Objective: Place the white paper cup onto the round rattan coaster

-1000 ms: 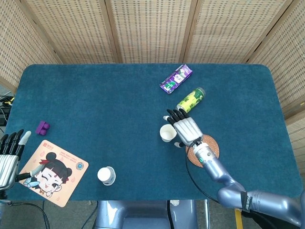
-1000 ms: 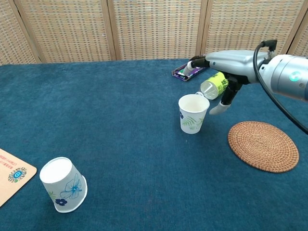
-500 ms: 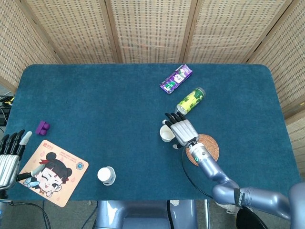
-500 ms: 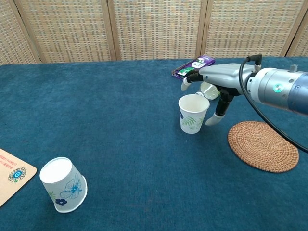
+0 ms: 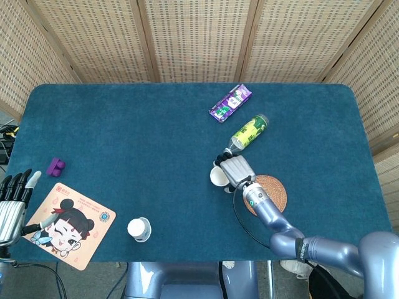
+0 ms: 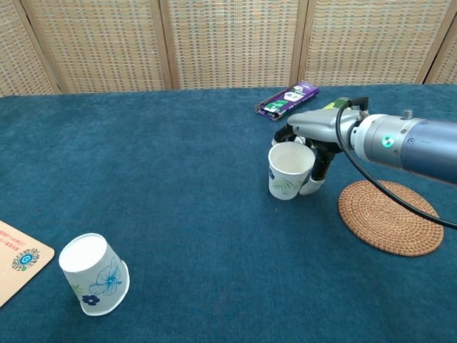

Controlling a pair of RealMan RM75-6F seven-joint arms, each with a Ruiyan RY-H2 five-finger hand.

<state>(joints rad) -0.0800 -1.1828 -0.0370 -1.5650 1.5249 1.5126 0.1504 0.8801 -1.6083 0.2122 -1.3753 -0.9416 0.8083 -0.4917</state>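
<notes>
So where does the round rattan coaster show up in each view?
Head view: rattan coaster right of centre, partly behind the right forearm.
Chest view: the coaster lies lower right, crossed by the arm's black cable.
Shared landmark: the upright white paper cup, just left of it in both views.

In the head view the right hand (image 5: 235, 170) covers only the right side of the white paper cup (image 5: 216, 176); most of its open top shows. In the chest view the fingers behind the cup are hidden, so it is not sure if they press its wall. The arm also hides the near edge of the round rattan coaster (image 5: 273, 190) in the head view. The left hand (image 5: 11, 205) is cut by the left edge of the picture. The cartoon mat (image 6: 18, 261) is cut by the left edge in the chest view. The print on the purple packet (image 5: 230, 103) is too small to read.
</notes>
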